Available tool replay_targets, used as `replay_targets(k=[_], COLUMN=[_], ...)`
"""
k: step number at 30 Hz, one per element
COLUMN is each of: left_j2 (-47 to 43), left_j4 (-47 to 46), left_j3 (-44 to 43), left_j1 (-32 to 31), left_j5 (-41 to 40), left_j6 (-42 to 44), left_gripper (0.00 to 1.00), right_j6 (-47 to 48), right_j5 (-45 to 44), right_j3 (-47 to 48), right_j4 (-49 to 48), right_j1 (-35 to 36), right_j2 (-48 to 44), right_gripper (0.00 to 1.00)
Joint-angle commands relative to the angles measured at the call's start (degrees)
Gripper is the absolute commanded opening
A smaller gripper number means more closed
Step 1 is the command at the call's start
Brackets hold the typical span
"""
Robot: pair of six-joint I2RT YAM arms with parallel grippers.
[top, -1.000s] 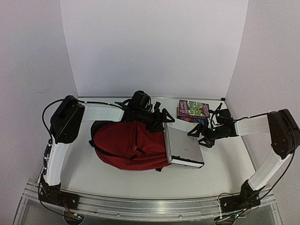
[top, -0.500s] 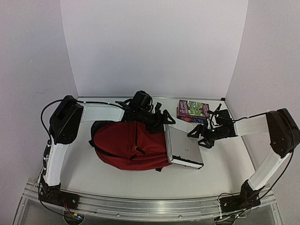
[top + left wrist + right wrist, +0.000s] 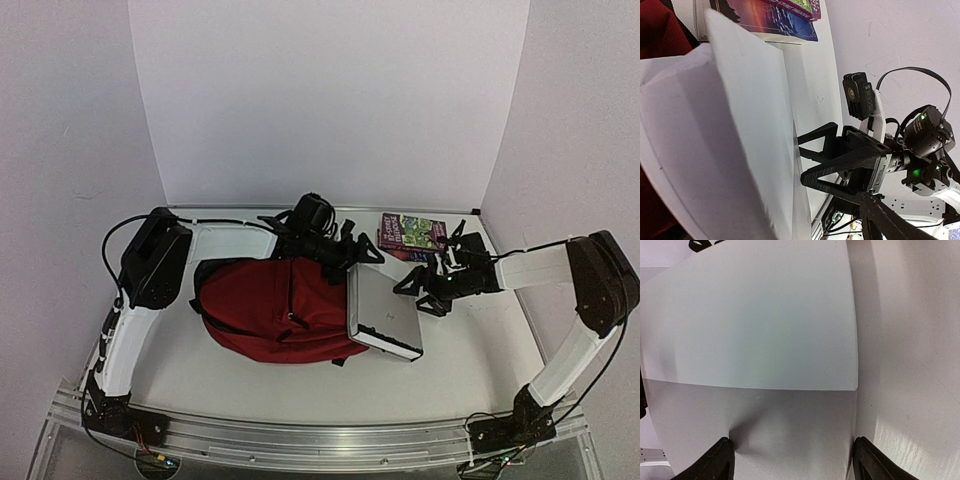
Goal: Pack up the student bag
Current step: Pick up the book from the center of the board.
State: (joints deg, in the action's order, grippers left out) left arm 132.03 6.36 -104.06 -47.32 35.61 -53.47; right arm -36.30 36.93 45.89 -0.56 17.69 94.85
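Observation:
The student bag (image 3: 265, 310), dark red with black straps, lies left of centre on its side, mouth facing right. A silver laptop (image 3: 383, 312) rests tilted with its left edge at the bag's mouth. My left gripper (image 3: 356, 248) hovers at the bag's top right corner, over the laptop's far edge, jaws spread; only one finger (image 3: 886, 221) shows in the left wrist view. My right gripper (image 3: 418, 292) is open, with its fingertips (image 3: 720, 460) against the laptop's right edge (image 3: 790, 430). The left wrist view shows it beside the laptop (image 3: 740, 140).
Two colourful books (image 3: 412, 234) are stacked at the back right, just behind the right gripper; they also show in the left wrist view (image 3: 775, 15). White walls close in the back and both sides. The metal rail (image 3: 300, 440) runs along the near edge.
The right gripper has pushed the laptop left toward the bag's mouth, and the laptop now tilts more. The left arm has shifted slightly to the right.

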Motion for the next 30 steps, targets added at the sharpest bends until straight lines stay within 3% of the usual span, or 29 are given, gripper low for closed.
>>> replay_targets(k=[1,6,12,17,20,30], left_j2=[3.95,0.0,-6.61,-11.42,-14.72,-22.8], left_j4=[6.11,6.28,1.93,-2.63,-2.95,14.67], left_j3=[0.85,4.08,8.93,11.4,12.2,15.01], left_j1=[-1.28,-1.2,-0.94,0.08,0.75,1.18], left_j5=[-1.57,-4.6,-5.64,-0.03,4.84,22.49], left_j6=[0.46,2.64,5.86,6.14,8.85,31.13], left_gripper=[0.85,0.49,0.25,0.21,0.21,0.22], right_j6=[-0.47,-1.07,-0.82,3.41,8.35,25.34], right_j5=[0.5,-2.06,-6.47,-7.51,-5.86,5.47], right_j3=[2.59,2.0,2.5,4.47,6.86,20.68], right_j4=[-2.32,-2.1,-0.93,3.14,7.04,25.29], right_j1=[1.28,1.26,1.29,1.23,1.22,6.22], right_j2=[-2.31,-4.56,-9.36,-15.18,-19.1,-16.13], right_gripper=[0.78,0.78,0.82,0.85,0.93,0.98])
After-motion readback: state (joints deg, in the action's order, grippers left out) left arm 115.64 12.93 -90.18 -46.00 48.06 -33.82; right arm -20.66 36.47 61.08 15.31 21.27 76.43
